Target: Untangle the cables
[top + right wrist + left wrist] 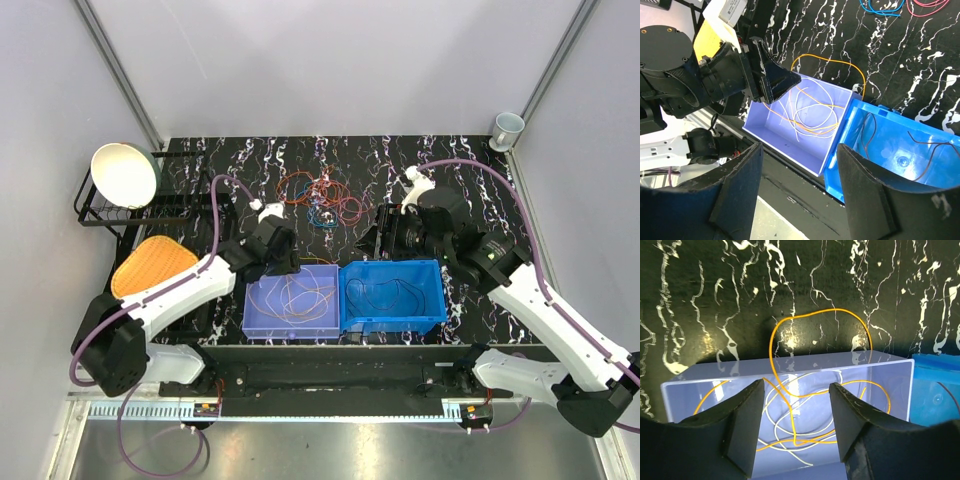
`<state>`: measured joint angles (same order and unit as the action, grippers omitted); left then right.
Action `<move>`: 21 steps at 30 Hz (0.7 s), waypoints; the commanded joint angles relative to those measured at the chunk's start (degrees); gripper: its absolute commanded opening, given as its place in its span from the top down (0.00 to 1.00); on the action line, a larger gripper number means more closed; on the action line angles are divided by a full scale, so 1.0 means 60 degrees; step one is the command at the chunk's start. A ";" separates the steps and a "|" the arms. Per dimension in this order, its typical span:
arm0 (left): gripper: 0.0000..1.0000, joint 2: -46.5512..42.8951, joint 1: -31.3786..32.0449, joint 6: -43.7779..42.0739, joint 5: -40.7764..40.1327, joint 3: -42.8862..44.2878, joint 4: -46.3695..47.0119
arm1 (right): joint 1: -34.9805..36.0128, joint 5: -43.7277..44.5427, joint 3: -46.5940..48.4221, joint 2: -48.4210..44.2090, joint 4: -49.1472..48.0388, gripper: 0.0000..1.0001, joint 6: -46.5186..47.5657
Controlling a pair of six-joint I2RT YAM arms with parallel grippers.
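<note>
A tangle of red, orange and blue cables (322,198) lies on the black marble table, beyond two bins. The lavender bin (247,310) holds an orange cable (825,310) and a white cable (766,407). The orange one loops over the bin's far wall onto the table. My left gripper (796,385) hangs open above this bin with nothing between its fingers. The blue bin (435,300) beside it holds a thin dark cable (867,135). My right gripper (799,146) is open and empty, hovering near the blue bin's far edge (385,240).
A black dish rack with a white bowl (125,173) stands at the back left, with an orange pad (150,263) in front of it. A white mug (507,128) sits at the back right corner. The left arm (715,80) fills the right wrist view's upper left.
</note>
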<state>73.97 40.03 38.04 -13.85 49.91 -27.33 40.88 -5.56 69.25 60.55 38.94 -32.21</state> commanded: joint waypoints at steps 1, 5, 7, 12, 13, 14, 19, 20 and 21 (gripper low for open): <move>0.44 0.0092 -0.0095 0.0047 0.0199 -0.0188 0.0937 | -0.0002 0.0297 -0.0014 0.0044 -0.0103 0.34 0.0299; 0.48 0.0268 -0.0168 0.0032 0.0155 -0.0262 0.0952 | 0.0012 0.0297 0.0015 0.0190 -0.0103 0.34 0.0372; 0.50 0.0298 -0.0197 0.0032 0.0184 -0.0335 0.1039 | -0.0002 0.0326 0.0030 0.0264 -0.0118 0.34 0.0417; 0.54 0.0342 -0.0270 0.0061 0.0154 -0.0510 0.1040 | -0.0002 0.0341 0.0045 0.0323 -0.0103 0.34 0.0475; 0.54 0.0327 -0.0285 0.0076 0.0169 -0.0540 0.1011 | 0.0012 0.0341 0.0045 0.0323 -0.0103 0.34 0.0475; 0.54 0.0284 -0.0285 0.0090 0.0169 -0.0555 0.0996 | -0.0002 0.0341 0.0045 0.0323 -0.0117 0.34 0.0475; 0.54 0.0064 -0.0271 0.0193 0.0169 -0.0832 0.0981 | 0.0012 0.0312 0.0015 0.0367 -0.0103 0.34 0.0490; 0.54 0.0020 -0.0285 0.0193 0.0169 -0.0906 0.1054 | 0.0012 0.0297 0.0015 0.0367 -0.0117 0.34 0.0490; 0.54 0.0020 -0.0285 0.0164 0.0227 -0.0935 0.1214 | -0.0002 0.0283 0.0015 0.0381 -0.0118 0.34 0.0475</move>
<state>75.48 38.65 38.28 -13.06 45.65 -23.66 40.88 -5.04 69.17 62.70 38.92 -30.30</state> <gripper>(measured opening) 0.461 0.664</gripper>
